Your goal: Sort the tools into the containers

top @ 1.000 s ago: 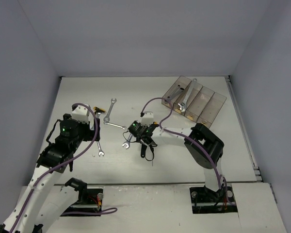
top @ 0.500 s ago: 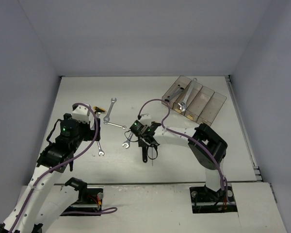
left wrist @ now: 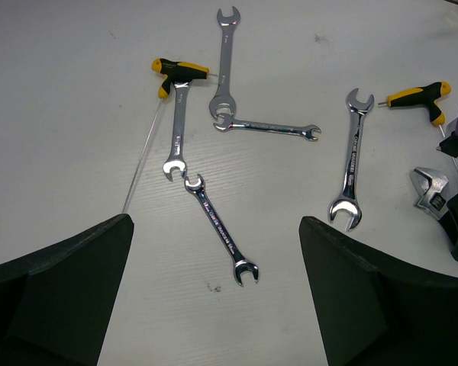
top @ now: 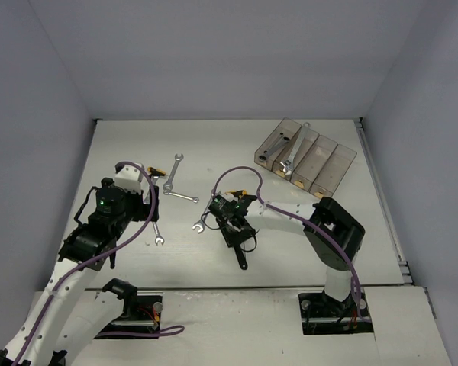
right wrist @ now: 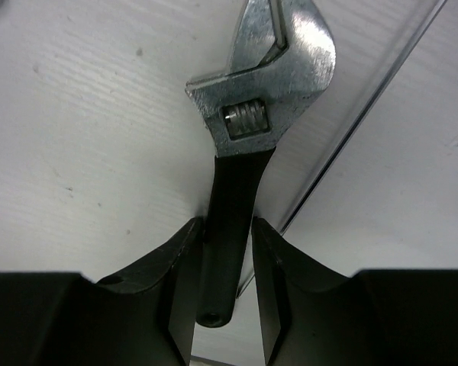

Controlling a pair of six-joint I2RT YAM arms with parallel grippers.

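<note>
My right gripper [top: 235, 227] [right wrist: 227, 229] is shut on the black handle of an adjustable wrench [right wrist: 263, 91], low over the table; its handle end [top: 243, 262] points toward the near edge. My left gripper [top: 148, 201] [left wrist: 215, 221] is open and empty above several silver wrenches [left wrist: 220, 240] [left wrist: 177, 133] [left wrist: 267, 127] [left wrist: 225, 61] [left wrist: 351, 168]. Two yellow-and-black drivers [left wrist: 179, 72] [left wrist: 421, 95] lie among them. The four smoky-brown bins [top: 324, 169] stand at the back right, with silver wrenches [top: 287, 158] in the left ones.
A thin metal shaft [right wrist: 366, 114] lies slanted on the table beside the adjustable wrench's head. A loose wrench [top: 200, 222] lies just left of my right gripper. Grey walls close the table on three sides.
My right gripper has turned and drawn back toward the near edge with the adjustable wrench, whose handle now points nearer. The left arm has not moved.
</note>
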